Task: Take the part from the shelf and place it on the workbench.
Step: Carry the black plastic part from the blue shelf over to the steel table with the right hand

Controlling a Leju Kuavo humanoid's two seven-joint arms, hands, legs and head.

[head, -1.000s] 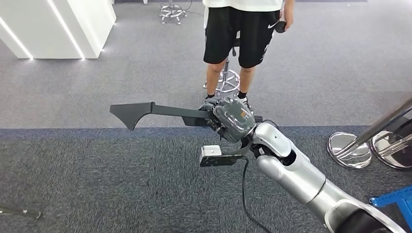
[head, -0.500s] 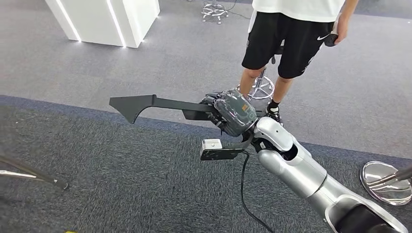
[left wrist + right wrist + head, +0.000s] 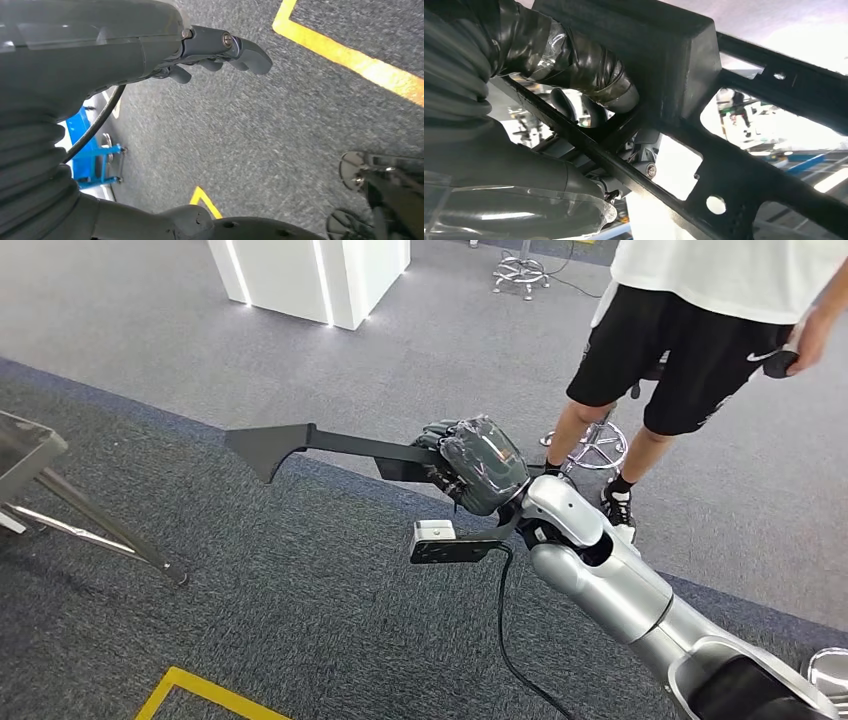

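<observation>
Gripping the long black angular metal part (image 3: 330, 447), the right hand (image 3: 478, 478) carries it above grey carpet (image 3: 300, 620), placing undone.

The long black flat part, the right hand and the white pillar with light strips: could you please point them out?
long black flat part (image 3: 268, 447): head view, its wide pointed end.
right hand (image 3: 478, 478): head view, its back.
white pillar with light strips (image 3: 350, 275): head view, its front face.

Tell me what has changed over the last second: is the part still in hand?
The whole head view has swung, so the robot is turning: the person and white pillar slid rightward in frame, and a metal-legged stand and yellow floor line came into view. The right hand still grips the black part, held out level as before.
</observation>
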